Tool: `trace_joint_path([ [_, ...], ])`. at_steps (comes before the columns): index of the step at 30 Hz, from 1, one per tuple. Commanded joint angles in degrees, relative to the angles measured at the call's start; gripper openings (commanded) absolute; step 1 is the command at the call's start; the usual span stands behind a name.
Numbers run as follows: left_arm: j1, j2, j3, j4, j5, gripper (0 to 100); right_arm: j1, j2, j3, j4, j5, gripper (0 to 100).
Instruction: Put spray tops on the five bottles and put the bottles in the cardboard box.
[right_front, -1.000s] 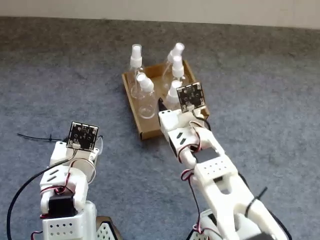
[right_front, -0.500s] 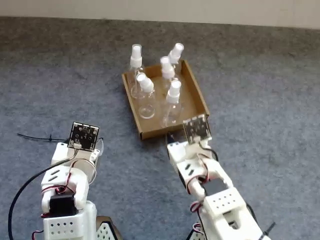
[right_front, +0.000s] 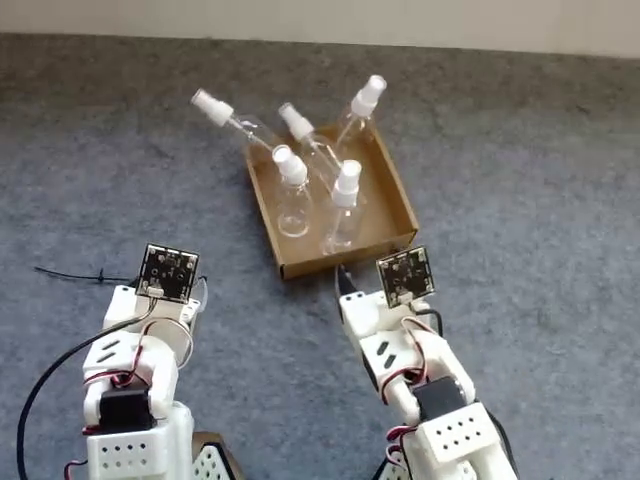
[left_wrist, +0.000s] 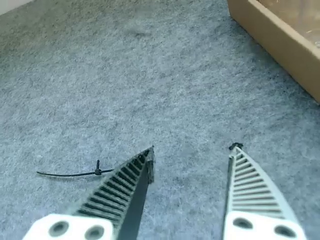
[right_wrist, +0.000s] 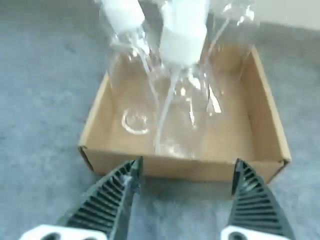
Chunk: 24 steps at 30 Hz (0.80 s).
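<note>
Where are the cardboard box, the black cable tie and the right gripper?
cardboard box (right_front: 320, 262): high view, near front wall.
black cable tie (left_wrist: 98, 170): left wrist view, its knot.
right gripper (right_wrist: 188, 161): right wrist view, midway between fingertips.

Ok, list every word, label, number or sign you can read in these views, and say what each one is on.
No readable text in any view.
cardboard box: plain brown walls, no print visible.
spray bottles: clear, with white tops and no labels.
circuit boards on the wrists: any markings are too small to read.
</note>
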Motion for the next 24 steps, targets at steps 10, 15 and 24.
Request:
trace_joint_path([
  [10, 1.0, -1.0, 1.7, -1.1, -0.1, 22, 4.2, -23.2, 7.1, 26.8, 0.5, 3.3],
  [15, 1.0, -0.9, 1.8, -0.8, -0.1, 22, 4.2, -22.4, 7.1, 31.7, 0.5, 2.0],
  [24, 1.0, -0.9, 5.1, -0.8, -0.4, 22, 4.2, -22.4, 7.1, 40.2, 0.5, 2.0],
])
